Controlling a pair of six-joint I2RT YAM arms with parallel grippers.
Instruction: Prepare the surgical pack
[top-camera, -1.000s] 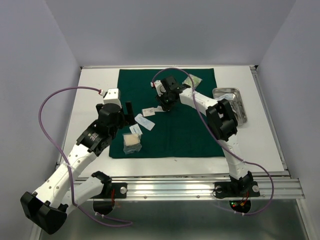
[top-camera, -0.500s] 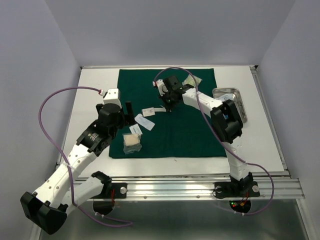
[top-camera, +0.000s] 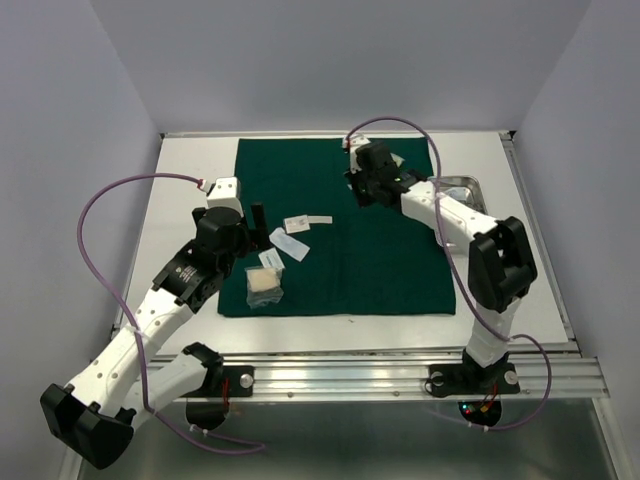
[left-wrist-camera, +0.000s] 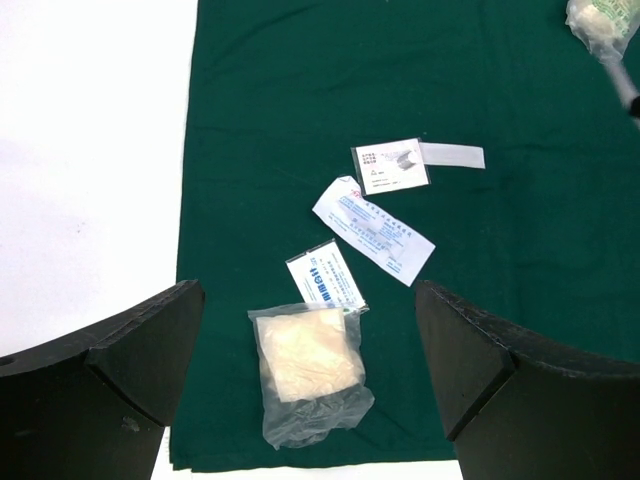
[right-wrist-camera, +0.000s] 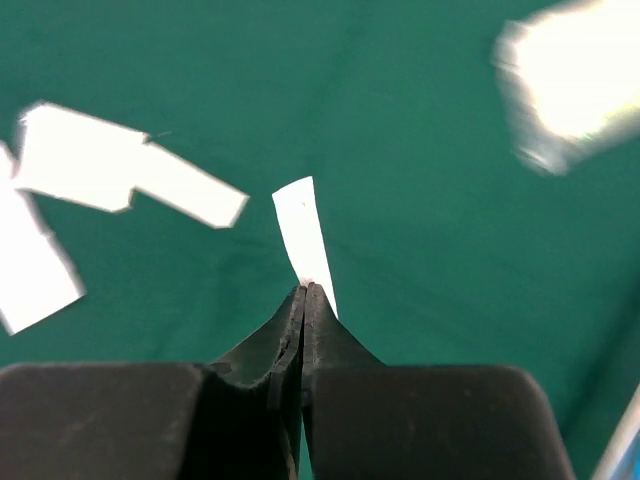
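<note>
The dark green drape (top-camera: 340, 270) lies flat on the white table. On its left part lie a clear bag of gauze (top-camera: 264, 287) (left-wrist-camera: 305, 365) and three white paper packets (top-camera: 292, 244) (left-wrist-camera: 372, 228). My left gripper (top-camera: 245, 225) (left-wrist-camera: 310, 300) hangs open above the gauze bag and holds nothing. My right gripper (top-camera: 362, 196) (right-wrist-camera: 304, 290) is over the drape's back right part. It is shut on a narrow white paper strip (right-wrist-camera: 305, 235) that sticks out ahead of its tips. The steel tray (top-camera: 455, 181) is mostly hidden behind the right arm.
A small clear bag with pale contents (left-wrist-camera: 600, 20) (right-wrist-camera: 575, 85) lies near the drape's back right corner, beside the right gripper. Bare white table (top-camera: 190, 200) borders the drape on both sides. Purple cables arch over both arms.
The right gripper closed on the white strip and moved right and back, away from the packets. The right elbow swung right. The left arm stayed still.
</note>
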